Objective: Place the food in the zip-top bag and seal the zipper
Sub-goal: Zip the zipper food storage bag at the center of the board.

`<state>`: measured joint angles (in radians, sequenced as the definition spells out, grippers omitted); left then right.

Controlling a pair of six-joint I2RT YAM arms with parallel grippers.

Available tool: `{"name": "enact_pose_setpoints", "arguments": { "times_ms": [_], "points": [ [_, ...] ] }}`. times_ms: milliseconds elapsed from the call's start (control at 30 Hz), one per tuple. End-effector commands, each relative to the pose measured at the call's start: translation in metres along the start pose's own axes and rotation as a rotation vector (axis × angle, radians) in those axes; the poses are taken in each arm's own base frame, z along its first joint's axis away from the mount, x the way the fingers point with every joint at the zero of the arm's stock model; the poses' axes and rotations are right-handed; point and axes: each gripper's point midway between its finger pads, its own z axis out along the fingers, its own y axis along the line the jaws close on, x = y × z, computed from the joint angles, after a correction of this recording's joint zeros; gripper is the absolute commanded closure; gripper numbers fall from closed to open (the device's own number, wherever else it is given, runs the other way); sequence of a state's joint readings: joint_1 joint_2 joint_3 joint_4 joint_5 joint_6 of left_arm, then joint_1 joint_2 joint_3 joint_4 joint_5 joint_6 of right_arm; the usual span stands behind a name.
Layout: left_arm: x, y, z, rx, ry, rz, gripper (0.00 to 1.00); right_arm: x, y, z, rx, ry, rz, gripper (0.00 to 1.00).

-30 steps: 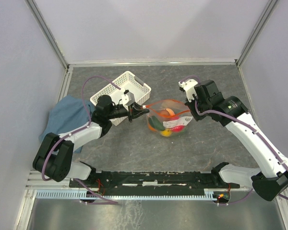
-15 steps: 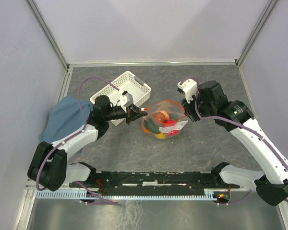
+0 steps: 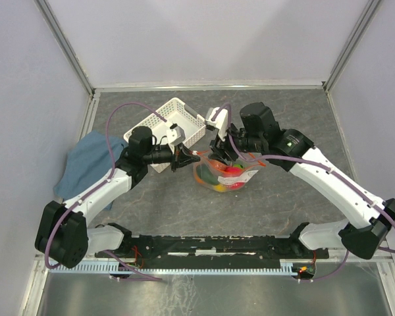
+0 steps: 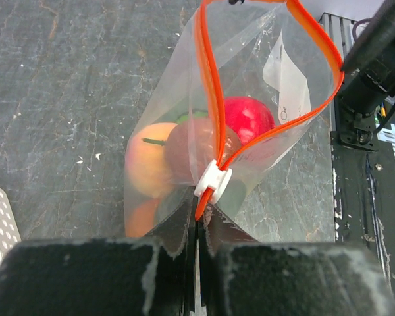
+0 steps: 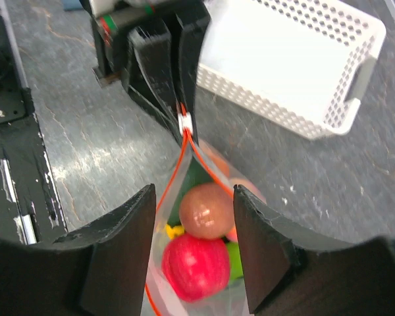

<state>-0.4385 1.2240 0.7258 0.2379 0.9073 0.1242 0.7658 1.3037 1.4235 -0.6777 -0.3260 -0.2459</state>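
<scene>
The left tool [image 4: 197,220] is pinched tight on one end of the zip-top bag [image 4: 184,99], its two fingers pressed together over the clear film right below the white slider [image 4: 212,182]; the zipper [image 4: 207,85] is undone, its two red-orange strands parting at the slider and spreading into a wide loop, so the mouth gapes; the bag sits near the middle of the table [image 4: 66,99], between the two tools and just beside the white lattice basket [image 5: 283,105], apart from it; the food is inside the bag: a red apple [image 4: 250,118], a peach [image 4: 148,161], a brownish round piece [image 5: 206,210], a bit of yellow lemon [image 5: 174,230] and a green round one [image 5: 236,270], all heaped together at the bottom; the right tool [image 5: 194,194] hangs over the open mouth with its fingers spread wide, one on each side of the fruit as its wrist view shows it, gripping nothing; whether either finger touches the film cannot be told; a blue cloth [image 3: 85,161] lies at the table's left edge, beyond the basket.
</scene>
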Motion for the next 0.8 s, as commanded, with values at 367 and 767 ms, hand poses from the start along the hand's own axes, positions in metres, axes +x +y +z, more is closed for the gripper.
{"name": "enact_pose_setpoints", "arguments": {
  "times_ms": [367,767],
  "points": [
    [-0.03,-0.007,-0.002,0.034,-0.036,0.104,0.97,-0.046,0.009,0.049,-0.146,-0.168,-0.103,0.48],
    [-0.031,-0.006,-0.001,0.026,-0.037,0.101,0.97,-0.025,0.016,0.066,-0.209,-0.109,-0.085,0.55]
  ]
}}
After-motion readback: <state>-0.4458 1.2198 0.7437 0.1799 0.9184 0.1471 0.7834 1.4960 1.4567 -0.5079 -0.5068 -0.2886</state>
